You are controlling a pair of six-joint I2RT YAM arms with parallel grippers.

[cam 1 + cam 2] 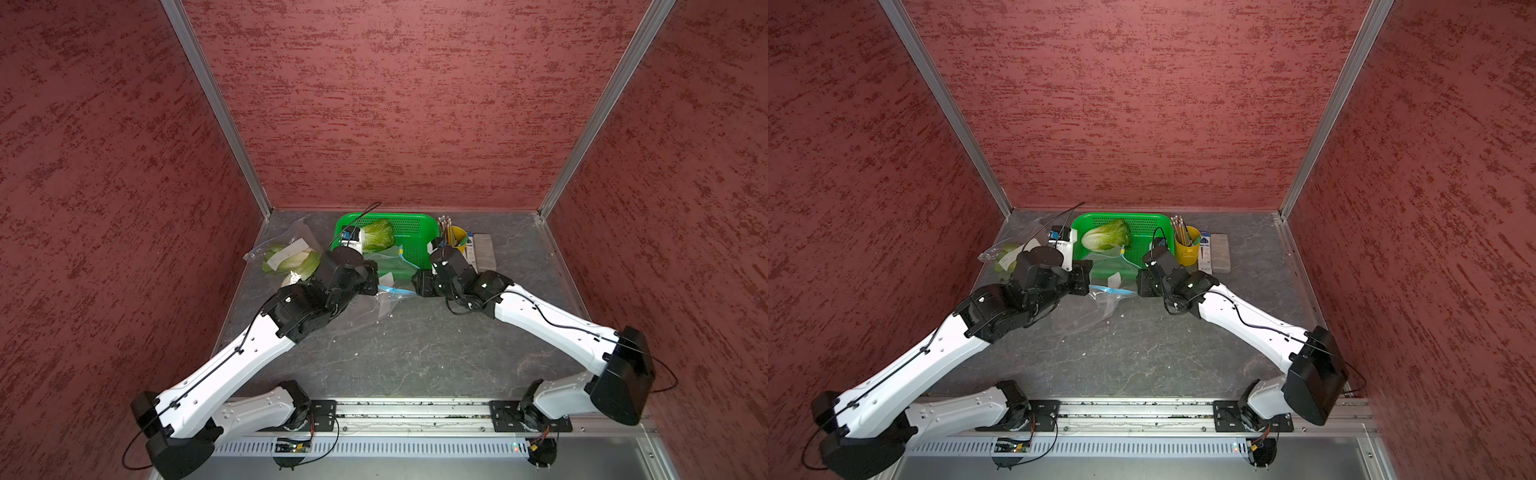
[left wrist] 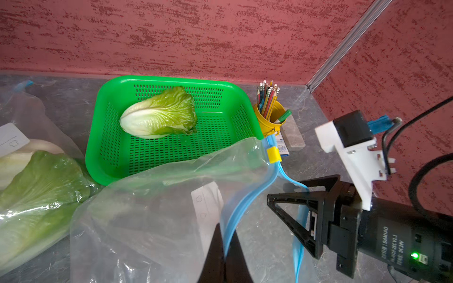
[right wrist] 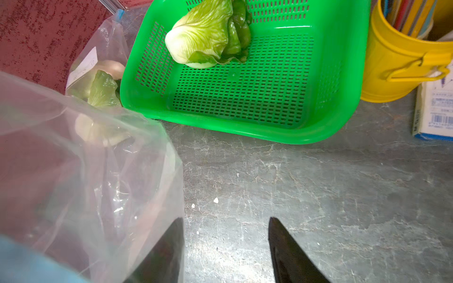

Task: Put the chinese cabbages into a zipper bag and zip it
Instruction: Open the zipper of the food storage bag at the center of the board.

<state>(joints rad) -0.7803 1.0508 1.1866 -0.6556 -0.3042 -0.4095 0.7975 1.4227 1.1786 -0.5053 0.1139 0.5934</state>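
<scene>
Seen from above, a clear bag (image 1: pixel 388 293) sits mid-counter (image 1: pixel 415 353) between two robot hands. The left hand (image 2: pixel 224 245), at 9 o'clock of the bag, is clenched on its blue zip strip (image 2: pixel 245 203), while the right hand (image 3: pixel 226 218), at 3 o'clock, has its fingers spread apart and grips nothing. One cabbage (image 2: pixel 159 115) lies on its side in a green basket (image 2: pixel 171 79) at 12 o'clock on the counter, and more cabbages (image 2: pixel 41 186) lie inside a second bag (image 1: pixel 291 249) at 10 o'clock, just beside the basket.
</scene>
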